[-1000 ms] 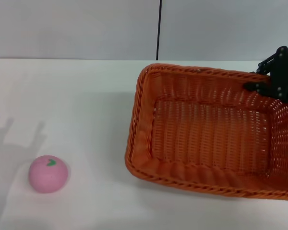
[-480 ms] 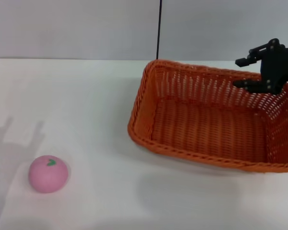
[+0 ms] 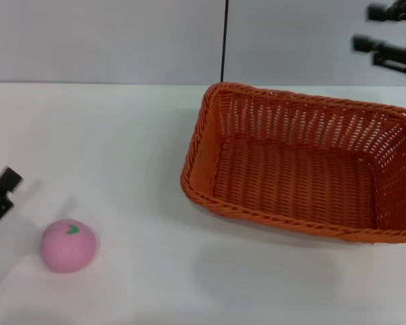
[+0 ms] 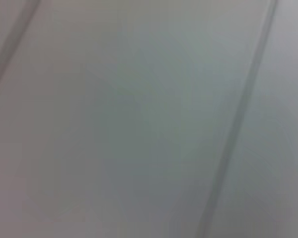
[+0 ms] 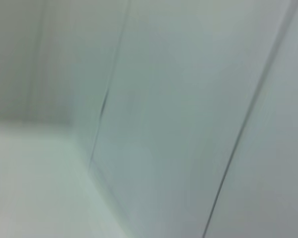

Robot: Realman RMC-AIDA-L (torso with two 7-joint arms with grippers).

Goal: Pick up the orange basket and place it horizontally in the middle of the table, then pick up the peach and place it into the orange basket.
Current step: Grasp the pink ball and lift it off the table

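Note:
The orange basket [image 3: 301,162] rests flat on the white table [image 3: 108,135], right of centre, its long side running across the head view, and holds nothing. The pink peach [image 3: 68,246] with its green leaf mark lies near the front left. My right gripper [image 3: 380,30] hangs open high above the basket's far right corner, free of it. At the left edge, just left of the peach and apart from it, my left gripper [image 3: 0,196] comes into view. Both wrist views show blurred grey wall panels, the right one also white tabletop.
A grey wall with a dark vertical seam [image 3: 224,40] rises behind the table's far edge. Bare tabletop lies between the peach and the basket.
My right gripper let go of the basket's far right rim and rose up and away. The basket settled flat on the table. My left gripper moved in toward the peach.

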